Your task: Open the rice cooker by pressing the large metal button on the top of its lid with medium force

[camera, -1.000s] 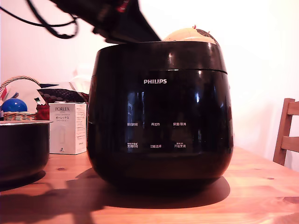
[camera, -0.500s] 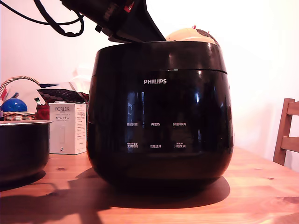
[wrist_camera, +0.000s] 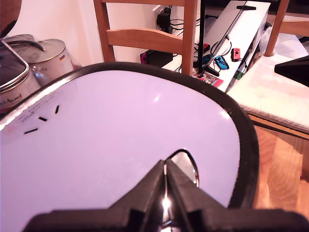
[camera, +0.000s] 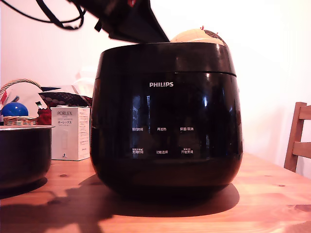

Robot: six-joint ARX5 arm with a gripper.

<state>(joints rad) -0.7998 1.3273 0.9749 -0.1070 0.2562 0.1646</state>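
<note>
A: Where's the tool (wrist_camera: 165, 181)?
B: Pinched shut, holding nothing, over the metal button (wrist_camera: 190, 163) on the lid (wrist_camera: 120, 145).
A: And the rice cooker (camera: 165, 116)?
B: On the tabletop (camera: 272, 204), lid down; wooden chair (wrist_camera: 149, 36) at twelve o'clock. I think pressing straight down comes next.

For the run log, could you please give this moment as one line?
hand: shut, tips over metal button | lid: closed | rice cooker: upright on table | contact: cannot tell
</note>
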